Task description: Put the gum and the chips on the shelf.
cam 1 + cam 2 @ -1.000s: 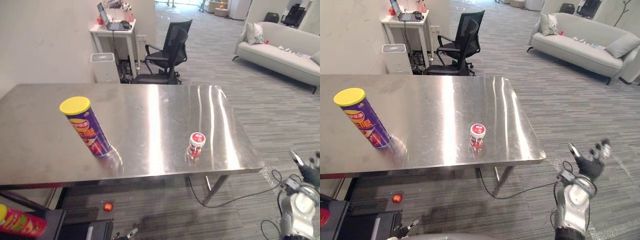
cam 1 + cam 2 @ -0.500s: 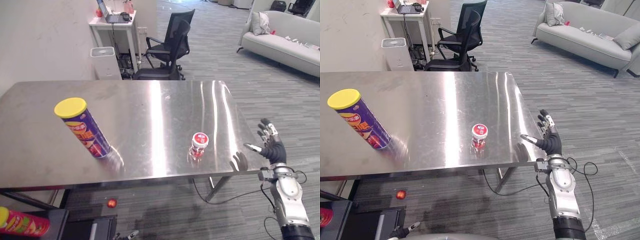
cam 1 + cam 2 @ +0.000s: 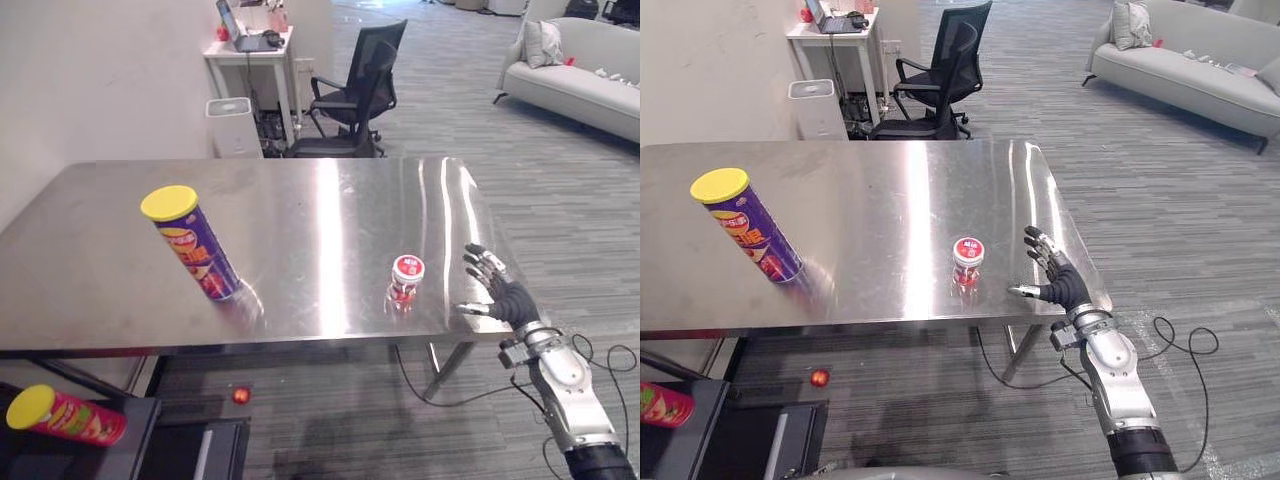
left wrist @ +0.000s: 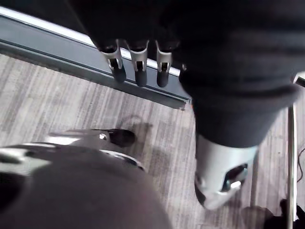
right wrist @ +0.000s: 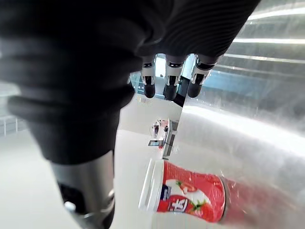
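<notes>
The gum (image 3: 406, 279), a small red bottle with a white lid, stands near the front right of the steel table (image 3: 100, 210). A purple chips can (image 3: 195, 245) with a yellow lid stands upright at the table's front left. My right hand (image 3: 500, 297) hovers open over the table's front right corner, fingers spread, a short way to the right of the gum. In the right wrist view the gum (image 5: 186, 191) shows just past my straight fingers (image 5: 169, 78), untouched. My left hand (image 4: 138, 59) hangs low over the floor, fingers relaxed and holding nothing.
A red chips can with a yellow lid (image 3: 65, 417) stands on a dark low shelf (image 3: 150, 445) at the lower left. A red ball (image 3: 240, 394) lies under the table. Beyond the table are an office chair (image 3: 355, 85), a white bin (image 3: 232, 125), a small desk (image 3: 255, 45) and a sofa (image 3: 580, 70).
My right hand has moved from beside the table to over its front right corner, closer to the gum. The camera has shifted; gum and chips stand as before.
</notes>
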You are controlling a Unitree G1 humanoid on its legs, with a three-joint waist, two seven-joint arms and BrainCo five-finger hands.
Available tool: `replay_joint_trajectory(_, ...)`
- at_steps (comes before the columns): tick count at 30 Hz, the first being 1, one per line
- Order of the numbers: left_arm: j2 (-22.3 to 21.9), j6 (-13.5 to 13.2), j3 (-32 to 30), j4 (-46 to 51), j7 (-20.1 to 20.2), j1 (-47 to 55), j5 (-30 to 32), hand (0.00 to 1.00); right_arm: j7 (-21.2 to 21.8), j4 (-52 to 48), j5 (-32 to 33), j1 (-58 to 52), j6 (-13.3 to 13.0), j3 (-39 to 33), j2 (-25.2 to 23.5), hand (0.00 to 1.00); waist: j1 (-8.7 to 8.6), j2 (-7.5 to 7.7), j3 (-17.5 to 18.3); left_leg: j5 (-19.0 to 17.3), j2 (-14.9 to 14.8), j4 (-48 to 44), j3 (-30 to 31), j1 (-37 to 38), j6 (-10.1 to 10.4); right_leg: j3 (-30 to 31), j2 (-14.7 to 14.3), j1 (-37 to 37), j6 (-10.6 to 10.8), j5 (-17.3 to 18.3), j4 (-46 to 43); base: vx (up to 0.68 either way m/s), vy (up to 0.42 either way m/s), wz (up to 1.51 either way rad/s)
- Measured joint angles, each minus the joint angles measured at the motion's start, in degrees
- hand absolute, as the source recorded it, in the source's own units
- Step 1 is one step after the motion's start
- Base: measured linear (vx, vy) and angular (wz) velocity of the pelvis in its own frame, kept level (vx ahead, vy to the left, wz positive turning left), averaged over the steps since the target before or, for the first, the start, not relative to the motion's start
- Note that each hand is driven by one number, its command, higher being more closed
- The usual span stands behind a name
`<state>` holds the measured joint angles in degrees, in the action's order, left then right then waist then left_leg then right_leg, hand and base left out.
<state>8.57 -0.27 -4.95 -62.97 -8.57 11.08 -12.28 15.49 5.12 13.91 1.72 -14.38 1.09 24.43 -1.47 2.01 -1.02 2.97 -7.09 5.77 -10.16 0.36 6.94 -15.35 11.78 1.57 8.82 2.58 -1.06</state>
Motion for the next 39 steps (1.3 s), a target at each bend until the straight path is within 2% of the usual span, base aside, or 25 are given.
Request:
replay_joint_trajectory(8,0.3,0.3,1.3,-0.7,0.1,0.7,-0.1,0.0,0.4,0.3,-0.5,3.0,0.3,4.3,0.1,0.0,0.29,0.22,-0.3,0.0,0.1,-0.1,0.3,-0.2,-0.1,-0.2,0.0,0.0,0.0,0.0,0.0,0.0,0.0,0.0)
replay_joint_trajectory(15,0.5,0.6,1.3,-0.7,0.3,0.6,-3.2,0.0,-2.0,2.8,-4.6,5.5,0.4,4.5,1.7,0.0,0.51,0.43,-1.4,0.3,0.2,0.0,1.6,-0.3,-0.2,-1.5,0.1,0.8,0.0,0.0,0.2,-0.01,-0.005,0.09)
replay_joint_trajectory(22,0.4,1.1,1.1,-0.7,0.9,0.7,-4.3,0.0,-4.6,5.1,-5.0,7.4,0.8,4.2,2.1,0.0,0.79,0.15,-1.6,0.4,0.3,0.1,1.8,-0.3,-0.2,-1.7,0.1,0.9,0.0,0.0,0.2,0.0,0.0,0.0)
replay_joint_trajectory(25,0.4,2.0,1.0,-0.7,1.7,0.7,-5.6,0.0,-4.6,5.9,-5.0,8.1,0.7,3.8,2.1,0.0,0.86,0.06,-1.7,0.4,0.3,0.1,1.9,-0.3,-0.2,-1.8,0.1,1.0,0.0,0.0,0.2,0.0,-0.002,0.01)
replay_joint_trajectory(39,0.4,2.1,0.6,-0.2,2.6,0.6,-5.6,0.0,-3.8,10.1,-5.0,10.2,1.2,3.6,2.2,0.0,1.63,-0.05,-2.8,0.6,0.5,0.0,3.3,-1.0,-0.2,-3.3,0.1,1.7,0.0,0.0,0.8,0.0,-0.004,0.05)
